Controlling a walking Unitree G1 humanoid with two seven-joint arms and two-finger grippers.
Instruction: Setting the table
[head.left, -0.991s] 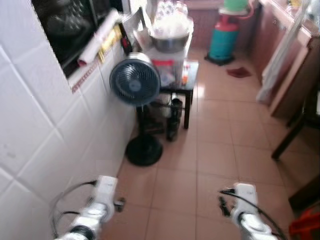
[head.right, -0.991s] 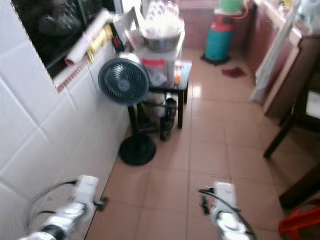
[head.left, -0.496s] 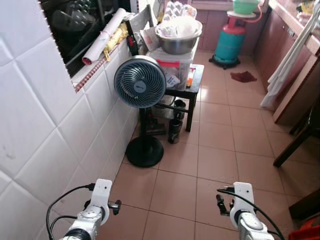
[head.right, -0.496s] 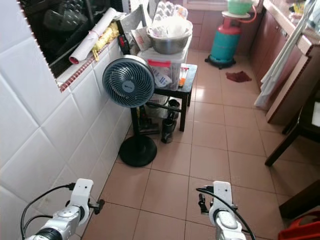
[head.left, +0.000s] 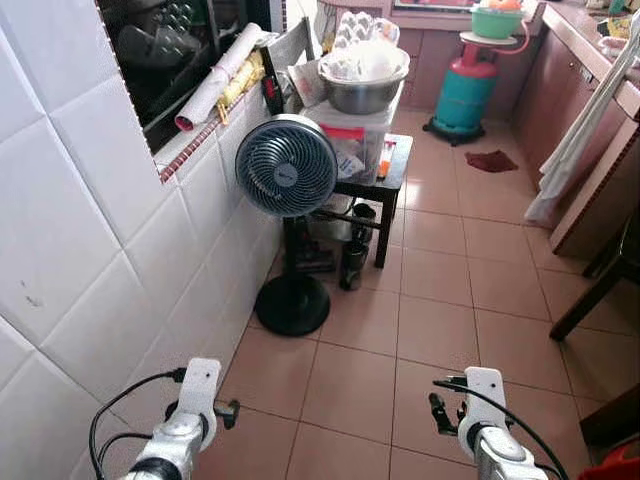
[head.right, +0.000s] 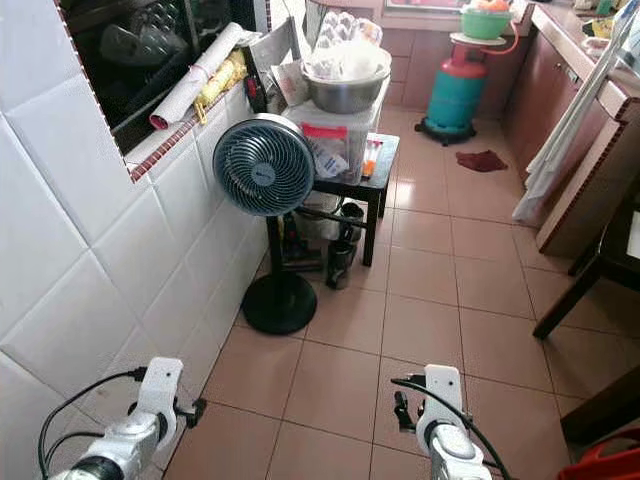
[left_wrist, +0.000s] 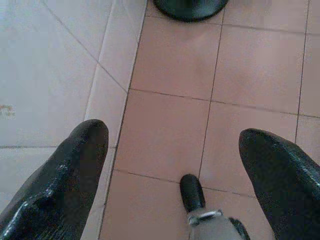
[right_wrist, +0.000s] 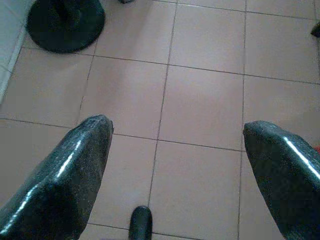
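While both claws, left claw and right claw, hang spread, a steel bowl sits piled full.

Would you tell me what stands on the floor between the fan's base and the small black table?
A dark bottle stands there, by the table leg, in the left eye view.

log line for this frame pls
phase: walking, nothing held | left gripper: open, over floor | right gripper: open, over floor | ahead: fan, bowl
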